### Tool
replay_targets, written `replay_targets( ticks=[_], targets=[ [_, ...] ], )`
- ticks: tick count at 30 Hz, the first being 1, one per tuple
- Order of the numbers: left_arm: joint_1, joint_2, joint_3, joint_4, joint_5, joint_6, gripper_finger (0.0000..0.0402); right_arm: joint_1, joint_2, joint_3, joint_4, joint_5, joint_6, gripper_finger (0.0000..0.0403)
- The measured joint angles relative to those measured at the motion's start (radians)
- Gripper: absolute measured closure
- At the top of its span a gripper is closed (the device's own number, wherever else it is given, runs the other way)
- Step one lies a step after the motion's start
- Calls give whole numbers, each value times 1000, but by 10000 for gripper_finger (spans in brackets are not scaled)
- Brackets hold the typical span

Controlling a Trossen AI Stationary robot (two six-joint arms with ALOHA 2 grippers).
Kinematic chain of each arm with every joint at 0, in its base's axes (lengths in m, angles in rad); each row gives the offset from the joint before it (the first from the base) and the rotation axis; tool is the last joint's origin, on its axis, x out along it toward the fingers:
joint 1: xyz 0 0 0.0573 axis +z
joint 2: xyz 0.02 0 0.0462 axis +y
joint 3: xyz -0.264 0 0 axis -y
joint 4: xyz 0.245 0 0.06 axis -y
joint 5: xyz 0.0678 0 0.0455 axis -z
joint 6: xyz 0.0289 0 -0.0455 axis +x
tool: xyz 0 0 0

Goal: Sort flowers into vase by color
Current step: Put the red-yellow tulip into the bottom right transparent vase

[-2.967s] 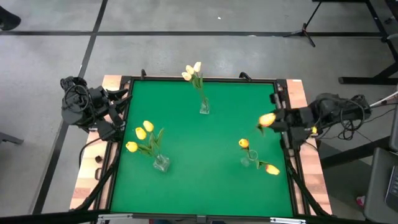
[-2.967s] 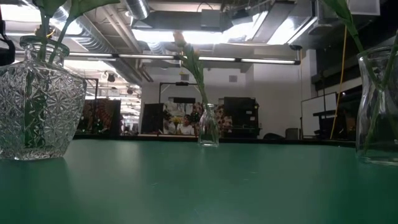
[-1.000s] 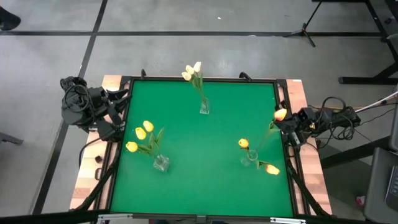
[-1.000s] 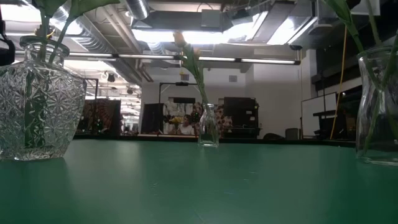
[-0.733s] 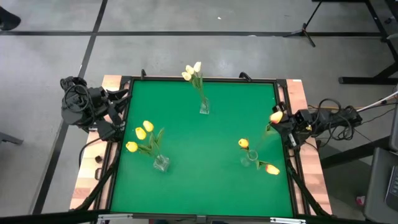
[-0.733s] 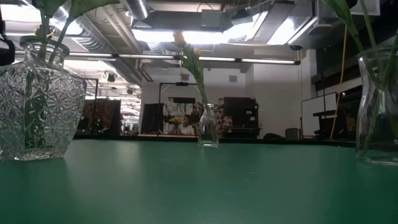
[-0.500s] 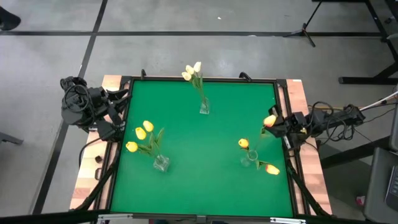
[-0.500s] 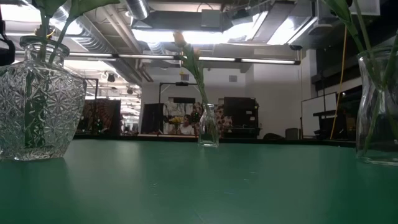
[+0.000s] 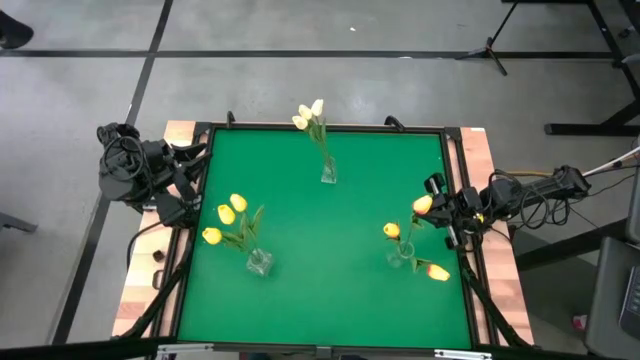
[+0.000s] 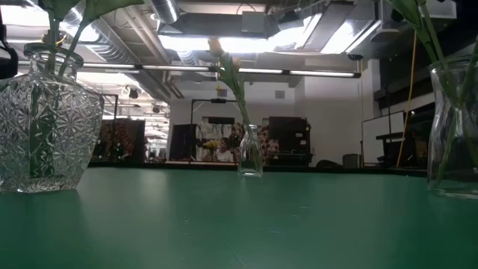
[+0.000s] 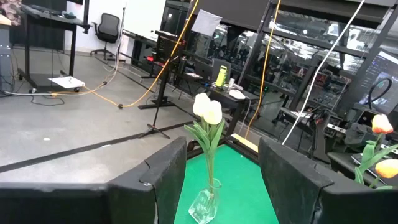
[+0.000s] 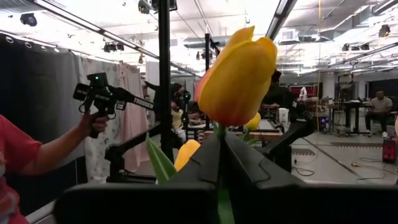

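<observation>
Orange-red tulip (image 9: pixel 423 205) clamped in right gripper (image 9: pixel 437 207) (over right vase (image 9: pixel 402 254))

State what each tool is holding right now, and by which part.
The right tool grips an orange-yellow tulip by its stem, just below the head. The left tool is open and holds nothing.

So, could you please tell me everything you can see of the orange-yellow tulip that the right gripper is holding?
The orange-yellow tulip has a closed, egg-shaped head, yellow flushed orange-red, on a thin green stem with a pointed green leaf. It looks artificial. The right gripper is shut on the stem just below the head, by the table's right edge. In the high view its stem slants down toward the clear glass vase holding two similar tulips.
</observation>
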Motion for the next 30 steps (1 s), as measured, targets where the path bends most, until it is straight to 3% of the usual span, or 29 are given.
replay_targets(
  ticks=[13, 30],
  targets=[
    [0, 0, 0, 0, 0, 0, 206, 0, -1, 0, -34, -71, 34, 336],
    [0, 0, 0, 0, 0, 2, 205, 0, -1, 1, -171, -76, 120, 221]
  ],
)
